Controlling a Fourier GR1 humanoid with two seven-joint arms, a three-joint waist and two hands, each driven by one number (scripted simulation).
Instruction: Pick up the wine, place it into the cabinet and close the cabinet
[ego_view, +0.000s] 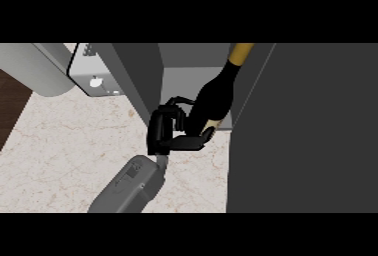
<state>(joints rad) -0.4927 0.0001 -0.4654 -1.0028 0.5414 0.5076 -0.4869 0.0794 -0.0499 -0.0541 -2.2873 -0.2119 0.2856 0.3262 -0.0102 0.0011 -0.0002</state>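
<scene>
Left hand half-hiding wine

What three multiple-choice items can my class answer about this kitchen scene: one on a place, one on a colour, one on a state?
1. Where is the wine bottle?
A. Lying on the counter
B. Upright in the open cabinet
C. On the wooden floor

2. What colour is the bottle's neck?
A. Red
B. White
C. Yellow

3. How is the left hand?
A. Curled round the bottle's lower part
B. Flat and open on the counter
C. Shut, holding nothing

Answers:
1 B: the bottle stands within the cabinet's opening, between its walls.
2 C: the neck is yellow above a black body.
3 A: the black fingers wrap the bottle's base.
</scene>
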